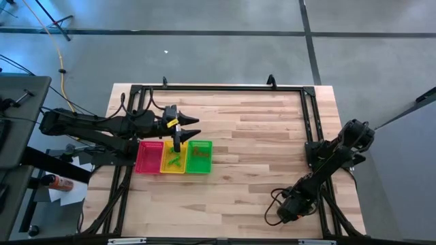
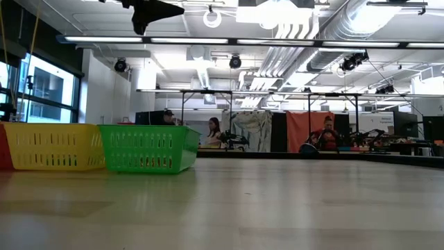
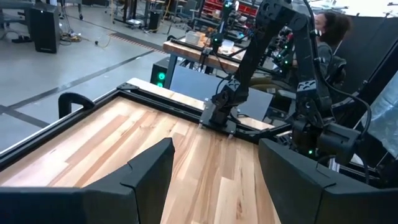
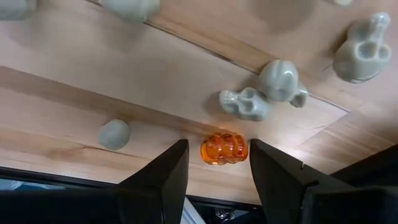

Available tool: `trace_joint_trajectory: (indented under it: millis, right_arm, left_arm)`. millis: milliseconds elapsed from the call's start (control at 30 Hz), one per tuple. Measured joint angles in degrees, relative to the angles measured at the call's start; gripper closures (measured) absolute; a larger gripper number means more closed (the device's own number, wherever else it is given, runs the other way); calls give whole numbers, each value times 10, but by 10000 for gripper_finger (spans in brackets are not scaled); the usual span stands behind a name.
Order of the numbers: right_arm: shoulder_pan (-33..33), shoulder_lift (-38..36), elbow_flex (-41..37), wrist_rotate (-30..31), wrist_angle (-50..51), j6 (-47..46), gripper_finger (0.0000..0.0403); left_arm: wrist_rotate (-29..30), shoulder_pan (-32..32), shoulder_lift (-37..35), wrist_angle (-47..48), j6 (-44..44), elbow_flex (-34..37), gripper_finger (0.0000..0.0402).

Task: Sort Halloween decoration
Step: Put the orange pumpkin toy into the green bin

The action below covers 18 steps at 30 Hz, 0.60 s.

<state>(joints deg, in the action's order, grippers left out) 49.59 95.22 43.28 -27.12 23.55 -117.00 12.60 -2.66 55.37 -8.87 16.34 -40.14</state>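
Note:
A small orange pumpkin trinket (image 4: 224,148) lies on the wooden table (image 1: 259,136) near its front right corner. My right gripper (image 4: 217,165) points steeply down over it, open, one finger on either side of the pumpkin. Pale grey skull trinkets (image 4: 245,102) (image 4: 280,79) (image 4: 360,40) and a grey ball (image 4: 114,134) lie loose around it. My left gripper (image 1: 191,126) hangs open and holds nothing, above the trays at the table's left. It shows in the low view as the left gripper (image 2: 149,10).
Red (image 1: 149,156), yellow (image 1: 173,158) and green (image 1: 199,156) trays stand side by side at the table's left, with small trinkets in the yellow and green ones. A black frame (image 1: 310,116) runs along the table's edges. Bare wood spreads across the middle. People sit in the room beyond.

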Motion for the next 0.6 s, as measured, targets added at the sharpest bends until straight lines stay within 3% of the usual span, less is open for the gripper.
trace_joint_trajectory:
  millis: [600]
  right_arm:
    - [-8, 0, 0, 12, 0, 0, 238]
  left_arm:
    - [0, 0, 0, 2, 0, 0, 177]
